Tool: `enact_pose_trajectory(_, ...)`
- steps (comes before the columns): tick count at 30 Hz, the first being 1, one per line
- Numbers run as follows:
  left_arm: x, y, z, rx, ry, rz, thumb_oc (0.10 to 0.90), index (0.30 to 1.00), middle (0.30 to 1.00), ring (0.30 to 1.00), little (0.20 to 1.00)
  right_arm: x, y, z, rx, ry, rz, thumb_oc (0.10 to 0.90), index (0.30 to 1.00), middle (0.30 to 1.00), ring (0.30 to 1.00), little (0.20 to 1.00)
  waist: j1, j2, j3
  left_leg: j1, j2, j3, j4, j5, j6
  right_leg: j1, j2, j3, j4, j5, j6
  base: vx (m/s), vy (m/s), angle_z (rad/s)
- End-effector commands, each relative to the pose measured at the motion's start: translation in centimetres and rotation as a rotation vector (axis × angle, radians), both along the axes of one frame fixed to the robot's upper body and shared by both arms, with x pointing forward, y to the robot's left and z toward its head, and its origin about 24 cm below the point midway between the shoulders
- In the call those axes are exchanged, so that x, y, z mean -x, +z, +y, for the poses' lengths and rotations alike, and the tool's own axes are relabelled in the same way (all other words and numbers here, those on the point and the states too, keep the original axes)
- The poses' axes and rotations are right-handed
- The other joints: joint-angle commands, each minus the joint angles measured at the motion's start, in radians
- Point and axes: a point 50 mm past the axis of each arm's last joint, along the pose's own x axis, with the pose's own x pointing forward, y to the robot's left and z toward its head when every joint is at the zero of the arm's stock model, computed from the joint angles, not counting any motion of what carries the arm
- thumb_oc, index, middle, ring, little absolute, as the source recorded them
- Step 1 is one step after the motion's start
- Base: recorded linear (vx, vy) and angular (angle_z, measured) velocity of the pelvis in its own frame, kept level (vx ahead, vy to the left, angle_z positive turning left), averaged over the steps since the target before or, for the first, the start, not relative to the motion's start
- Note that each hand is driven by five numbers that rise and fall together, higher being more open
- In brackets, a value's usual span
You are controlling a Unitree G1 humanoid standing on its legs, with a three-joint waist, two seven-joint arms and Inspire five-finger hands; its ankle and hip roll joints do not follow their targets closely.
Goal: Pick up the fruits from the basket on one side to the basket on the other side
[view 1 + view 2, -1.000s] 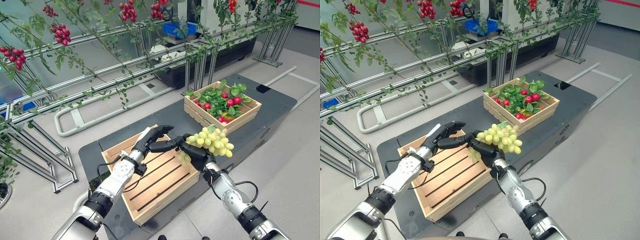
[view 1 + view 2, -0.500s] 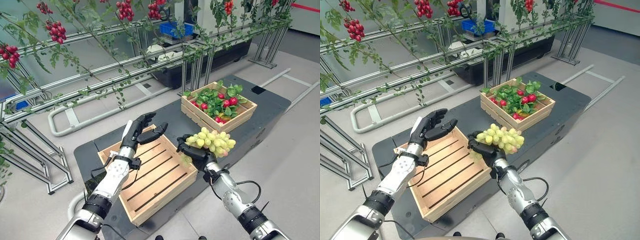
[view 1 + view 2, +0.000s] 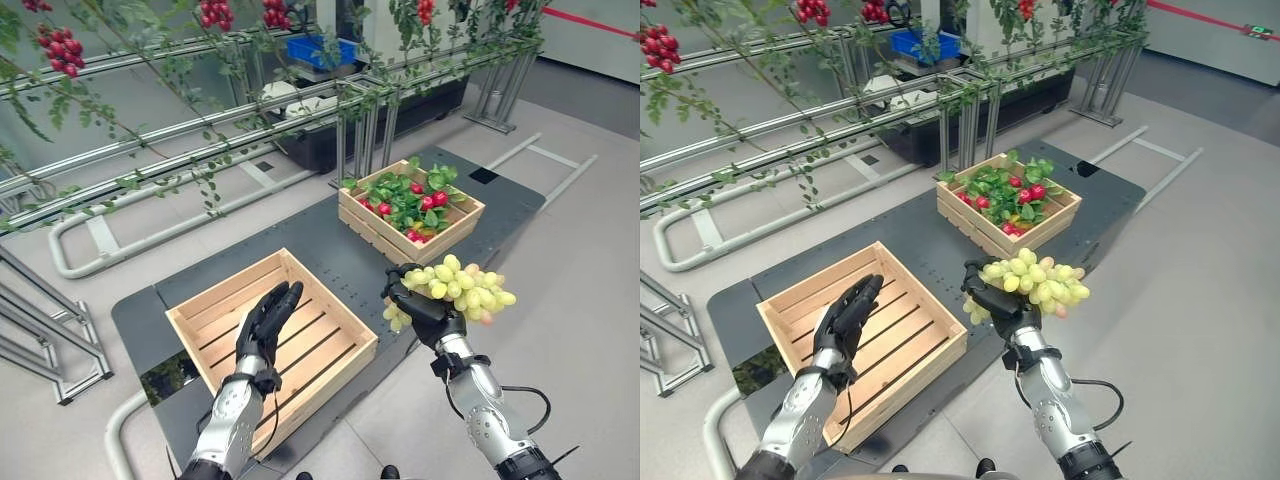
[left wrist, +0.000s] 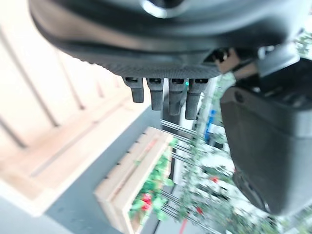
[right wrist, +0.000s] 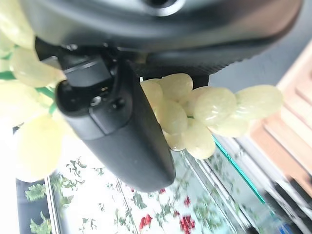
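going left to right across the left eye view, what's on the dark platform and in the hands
left hand over the empty wooden crate → right hand → bunch of green grapes it holds; the crate of red fruit and leaves sits farther back.

Dark platform (image 3: pixel 330 250), two crates on it.
I see an empty slatted crate (image 3: pixel 270 325) near me and, well apart, a farther crate (image 3: pixel 410 208) with red fruit and leaves.
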Motion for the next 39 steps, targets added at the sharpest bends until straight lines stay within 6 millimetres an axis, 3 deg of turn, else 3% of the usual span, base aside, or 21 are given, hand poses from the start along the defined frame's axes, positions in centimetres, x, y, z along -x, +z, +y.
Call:
enact_pose_trajectory(1,-3.7,5.2,0.2,0.024,0.018,-0.28,0.8,0.9,0.9,0.9,0.9,-1.8,8.6,-0.7,-0.032,-0.005,-0.444,0.4,0.3,0.3,0.3,0.3,0.009,-0.012,-0.016,0.062,0.013,-0.052,0.02,-0.155,-0.026,0.083,0.01,0.025,0.006,-0.133,-0.021,-0.12,0.02,-0.16)
enact_pose_trajectory(2,-3.2,5.2,0.9,0.024,0.059,-0.296,0.8,0.9,0.9,0.9,0.9,-2.4,9.1,-0.9,-0.026,0.025,-0.46,0.4,0.3,0.3,0.3,0.3,0.031,-0.027,0.007,0.008,-0.032,-0.165,0.182,-0.227,-0.017,0.081,0.001,0.084,0.006,-0.114,-0.023,-0.2,0.078,-0.46)
enact_pose_trajectory(3,-2.7,5.5,1.8,0.034,0.093,-0.324,0.8,0.9,0.9,0.9,0.9,-2.6,9.6,-0.5,-0.027,0.057,-0.486,0.4,0.3,0.3,0.3,0.3,0.061,-0.022,0.032,-0.031,-0.094,-0.298,0.217,-0.241,0.007,0.05,0.003,0.134,0.059,-0.112,-0.016,-0.25,0.114,-0.78)
enact_pose_trajectory(4,-2.7,5.8,2.0,0.035,0.1,-0.341,0.8,0.9,0.9,0.9,0.9,-2.7,9.9,-0.3,-0.026,0.068,-0.501,0.4,0.3,0.3,0.3,0.3,0.065,-0.016,0.039,-0.036,-0.103,-0.313,0.204,-0.232,0.017,0.033,0.006,0.143,0.082,-0.116,-0.014,-0.32,0.198,-1.2)
enact_pose_trajectory(5,-3.0,6.7,2.3,0.015,0.084,-0.382,0.8,0.9,0.9,0.9,0.9,-3.1,10.3,0.1,-0.02,0.055,-0.52,0.4,0.3,0.3,0.3,0.3,0.061,0.0,0.056,-0.021,-0.095,-0.278,0.155,-0.21,0.032,0.009,0.01,0.136,0.117,-0.128,-0.014,-0.22,0.173,-1.27)
enact_pose_trajectory(7,-4.1,7.4,1.5,-0.007,0.057,-0.409,0.8,0.9,0.9,0.9,0.9,-3.3,10.3,0.4,-0.054,0.023,-0.516,0.4,0.3,0.3,0.3,0.3,0.048,0.009,0.067,-0.015,-0.099,-0.274,0.114,-0.183,0.037,-0.004,0.011,0.142,0.12,-0.109,-0.002,-0.22,0.164,-1.26)
enact_pose_trajectory(10,-6.0,9.4,0.7,-0.046,0.054,-0.484,0.8,0.9,0.9,0.9,0.9,-3.7,11.2,1.2,-0.066,0.04,-0.541,0.4,0.3,0.3,0.3,0.3,0.032,0.004,0.077,-0.018,-0.108,-0.277,0.094,-0.178,0.041,-0.035,0.005,0.169,0.1,-0.072,0.024,-0.21,0.112,-0.69)
enact_pose_trajectory(19,-6.7,10.0,0.3,-0.041,0.047,-0.524,0.8,0.9,0.9,0.9,0.9,-3.6,10.8,0.9,-0.121,0.065,-0.509,0.4,0.3,0.3,0.3,0.3,-0.013,0.004,0.051,0.016,-0.118,-0.211,0.101,-0.229,0.058,-0.027,-0.001,0.225,0.029,-0.032,0.043,-0.1,0.126,-0.17)
enact_pose_trajectory(23,-6.9,10.2,-0.5,-0.015,0.026,-0.533,0.8,0.9,0.9,0.9,0.9,-2.8,10.0,1.4,-0.145,0.069,-0.483,0.4,0.3,0.3,0.3,0.3,-0.04,0.005,0.074,0.018,-0.138,-0.18,0.118,-0.246,0.079,-0.076,-0.022,0.26,0.035,0.023,0.076,-0.11,0.186,-0.2)
enact_pose_trajectory(27,-7.1,10.4,-1.8,-0.013,0.003,-0.53,0.8,0.9,0.9,0.9,0.9,-2.6,9.7,2.2,-0.146,0.107,-0.465,0.4,0.3,0.3,0.3,0.3,-0.052,0.011,0.1,0.024,-0.149,-0.16,0.086,-0.225,0.076,-0.117,-0.034,0.225,0.027,0.084,0.094,-0.13,0.156,-0.4)
enact_pose_trajectory(29,-6.9,10.5,-1.6,-0.014,0.026,-0.523,0.8,0.9,0.9,0.9,0.9,-2.4,9.4,3.2,-0.145,0.204,-0.439,0.4,0.3,0.3,0.3,0.3,-0.042,0.023,0.118,0.035,-0.145,-0.103,0.054,-0.203,0.076,-0.183,-0.052,0.083,0.238,0.102,0.101,-0.2,0.176,-0.72)
enact_pose_trajectory(30,-6.8,10.6,-1.3,-0.015,0.039,-0.523,0.8,0.9,0.9,0.9,0.9,-2.4,9.4,3.4,-0.146,0.235,-0.434,0.4,0.3,0.3,0.3,0.3,-0.036,0.029,0.121,0.036,-0.141,-0.081,0.049,-0.198,0.077,-0.198,-0.06,0.04,0.317,0.088,0.097,-0.22,0.208,-1.31)
enact_pose_trajectory(31,-6.7,10.7,-0.8,-0.017,0.057,-0.52,0.8,0.9,0.9,0.9,0.9,-2.4,9.3,3.8,-0.14,0.293,-0.427,0.4,0.3,0.3,0.3,0.3,-0.023,0.041,0.123,0.037,-0.132,-0.042,0.038,-0.188,0.08,-0.21,-0.073,-0.023,0.474,0.021,0.076,-0.18,0.161,-1.36)
enact_pose_trajectory(34,-6.6,10.2,-0.4,-0.005,0.089,-0.485,0.8,0.9,0.9,0.9,0.9,-2.1,9.0,4.7,-0.148,0.359,-0.418,0.4,0.3,0.3,0.3,0.3,-0.002,0.041,0.103,0.025,-0.128,-0.025,0.042,-0.189,0.084,-0.151,-0.066,-0.076,0.605,-0.137,0.047,-0.08,0.047,-1.12)
enact_pose_trajectory(36,-6.5,9.9,-0.2,-0.002,0.117,-0.467,0.8,0.9,0.9,0.9,0.9,-1.9,8.8,5.1,-0.153,0.378,-0.418,0.4,0.3,0.3,0.3,0.3,0.01,0.031,0.089,0.007,-0.127,-0.007,0.058,-0.191,0.081,-0.113,-0.061,-0.095,0.594,-0.168,0.043,-0.07,-0.086,-0.48)
enact_pose_trajectory(38,-6.2,9.2,0.1,0.012,0.158,-0.431,0.8,0.9,0.9,0.9,0.9,-1.2,8.2,6.0,-0.163,0.424,-0.41,0.4,0.3,0.3,0.3,0.3,0.028,0.005,0.069,-0.041,-0.12,0.029,0.099,-0.19,0.064,-0.008,-0.034,-0.107,0.446,-0.207,0.035,-0.07,-0.212,-0.75)
enact_pose_trajectory(39,-6.1,8.6,0.1,0.012,0.177,-0.41,0.8,0.9,0.9,0.9,0.9,-0.9,7.6,6.3,-0.157,0.466,-0.395,0.4,0.3,0.3,0.3,0.3,0.036,-0.009,0.052,-0.07,-0.11,0.047,0.114,-0.181,0.038,0.076,0.002,-0.092,0.258,-0.228,0.014,-0.07,-0.202,-0.57)
